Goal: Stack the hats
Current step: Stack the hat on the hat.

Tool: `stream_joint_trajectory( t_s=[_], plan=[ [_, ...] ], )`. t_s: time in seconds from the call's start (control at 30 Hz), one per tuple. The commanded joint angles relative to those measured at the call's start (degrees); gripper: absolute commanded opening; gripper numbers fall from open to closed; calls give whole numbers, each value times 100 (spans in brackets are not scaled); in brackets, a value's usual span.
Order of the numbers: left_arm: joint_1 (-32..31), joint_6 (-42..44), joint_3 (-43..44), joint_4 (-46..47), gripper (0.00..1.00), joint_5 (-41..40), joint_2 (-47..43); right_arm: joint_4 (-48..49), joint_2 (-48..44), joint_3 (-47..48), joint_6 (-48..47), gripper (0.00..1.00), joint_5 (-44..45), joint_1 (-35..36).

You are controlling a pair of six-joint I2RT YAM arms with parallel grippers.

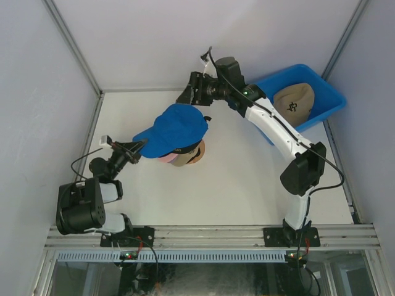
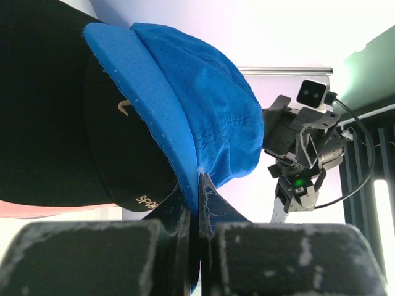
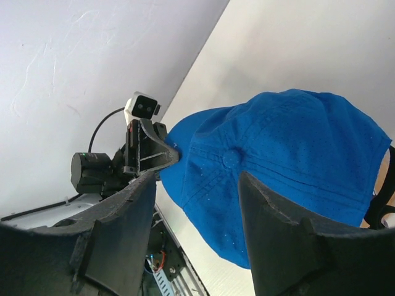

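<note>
The blue cap (image 1: 176, 128) is pinched at the edge of its brim by the left gripper (image 2: 199, 185), whose jaws are pressed together on the fabric. This cap is seen near the middle of the table (image 1: 247, 179), lying over a black cap (image 2: 117, 154). A pink cap (image 1: 164, 158) and a light brown cap (image 1: 184, 160) are visible below. The right gripper (image 3: 197, 176) is placed behind the blue crown, with jaws spread and apart from it. At the far right corner, a tan cap (image 1: 295, 102) is kept inside the blue bin (image 1: 324, 86).
</note>
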Motion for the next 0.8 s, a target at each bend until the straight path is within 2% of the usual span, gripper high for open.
stream_joint_trajectory(
  t_s=[0.0,0.77],
  plan=[
    [72,275,-160,246,0,300,127,-297,130,472,-360,56,156,166],
    [73,682,-320,251,0,478,892,-1516,889,1692,-1048,56,679,723]
  ],
)
